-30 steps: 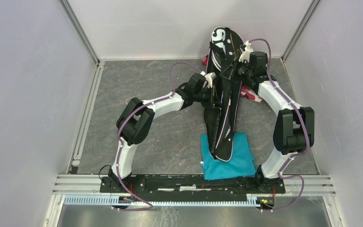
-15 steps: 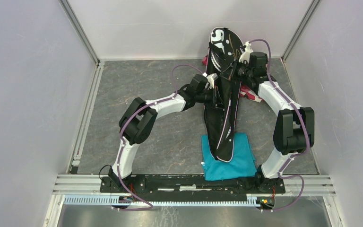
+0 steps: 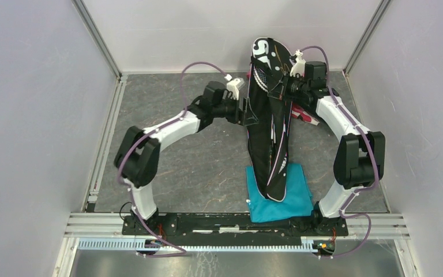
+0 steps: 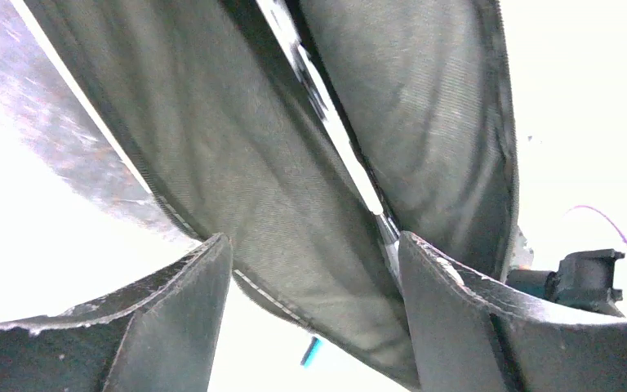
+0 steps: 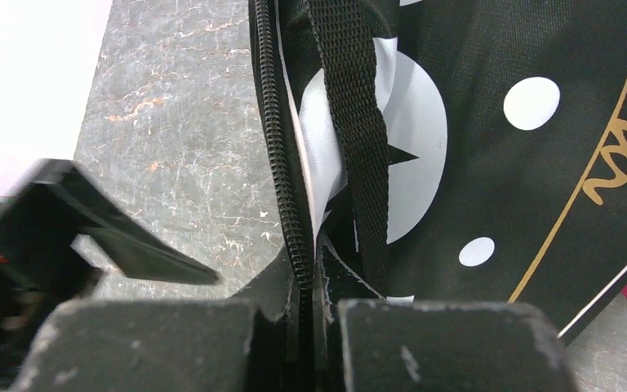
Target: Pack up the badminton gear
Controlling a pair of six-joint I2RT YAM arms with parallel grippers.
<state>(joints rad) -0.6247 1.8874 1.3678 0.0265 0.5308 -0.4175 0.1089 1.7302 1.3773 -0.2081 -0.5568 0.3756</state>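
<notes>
Nearest to the bases lies the cloth (image 3: pixel 293 203), flat on the table (image 3: pixel 196 167). The narrow end of the bag (image 3: pixel 268 150) rests on it. From there the bag rises away from the arms, and its wide printed end leans near the far wall.

At the left edge of the bag, about half way up, is the left gripper (image 3: pixel 247 111). Its fingers (image 4: pixel 171 327) are spread wide. In the wrist view the bag fabric fills the space ahead of them, but they pinch nothing.

Farther back, the right gripper (image 5: pixel 314 314) has its fingers pressed together on the bag edge, just at the zipper (image 5: pixel 277 147), beside the strap (image 5: pixel 359 122). Behind this arm a piece of pink fabric (image 3: pixel 307 117) shows on the table.

I judge that the bag hangs mostly on this one thin pinch. If the edge slips out, the bag can fall sideways and its narrow end can slide off the cloth. If the left gripper closes now, it may catch only one layer, or both layers together, and then the opening would be shut instead of held apart. If the bag tips, things inside may come out through the open zipper side. What is inside, I cannot tell.
</notes>
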